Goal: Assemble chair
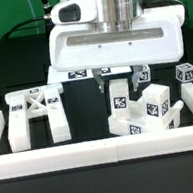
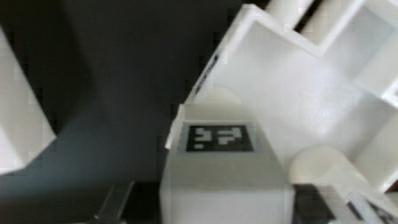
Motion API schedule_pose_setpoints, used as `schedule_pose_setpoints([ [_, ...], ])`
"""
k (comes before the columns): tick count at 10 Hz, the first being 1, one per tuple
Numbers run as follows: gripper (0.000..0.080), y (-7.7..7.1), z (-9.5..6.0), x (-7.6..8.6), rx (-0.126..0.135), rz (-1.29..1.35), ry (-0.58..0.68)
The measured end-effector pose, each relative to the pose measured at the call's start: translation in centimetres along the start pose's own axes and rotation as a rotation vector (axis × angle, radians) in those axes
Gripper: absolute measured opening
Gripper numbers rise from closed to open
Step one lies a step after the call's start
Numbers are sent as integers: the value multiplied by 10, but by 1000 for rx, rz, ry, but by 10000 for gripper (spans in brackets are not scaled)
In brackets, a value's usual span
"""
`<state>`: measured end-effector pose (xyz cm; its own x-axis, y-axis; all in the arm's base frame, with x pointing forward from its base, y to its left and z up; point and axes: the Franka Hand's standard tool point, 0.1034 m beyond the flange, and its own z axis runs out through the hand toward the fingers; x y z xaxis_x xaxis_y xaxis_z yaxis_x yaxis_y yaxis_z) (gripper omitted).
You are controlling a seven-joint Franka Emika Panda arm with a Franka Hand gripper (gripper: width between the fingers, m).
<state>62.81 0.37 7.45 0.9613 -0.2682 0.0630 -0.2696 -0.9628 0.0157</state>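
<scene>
Some chair parts lie loose on the dark table (image 1: pixel 86 108), and two legs stand upright in the seat. A heap of white blocks (image 1: pixel 150 111) sits toward the exterior view's right, and one tagged block (image 2: pixel 217 137) at that heap stands between the fingers (image 2: pixel 128 202) of the gripper (image 1: pixel 118 87). In the wrist view the two dark fingers show at the bottom edge, on either side of the block (its square tag faces the camera), and the gripper is clamped on that block. The block is not lifted clear of the pieces beneath it. Beyond the heap, at the exterior view's right, a small cube (image 1: pixel 187 73) bearing tags stands upright by itself. Well apart, on the exterior view's left, the X-braced frame (image 1: pixel 37 114) lies flat on the table. Long white border rails (image 1: pixel 103 150) fence the parts in at the front and on both sides, and the marker board (image 1: pixel 79 75) lies behind the gripper, partly hidden by it.
</scene>
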Motion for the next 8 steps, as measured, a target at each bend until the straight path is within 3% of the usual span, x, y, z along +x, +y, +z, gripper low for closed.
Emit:
schedule_pose_setpoints([
  [8, 291, -2, 0, 1, 53, 712, -14],
])
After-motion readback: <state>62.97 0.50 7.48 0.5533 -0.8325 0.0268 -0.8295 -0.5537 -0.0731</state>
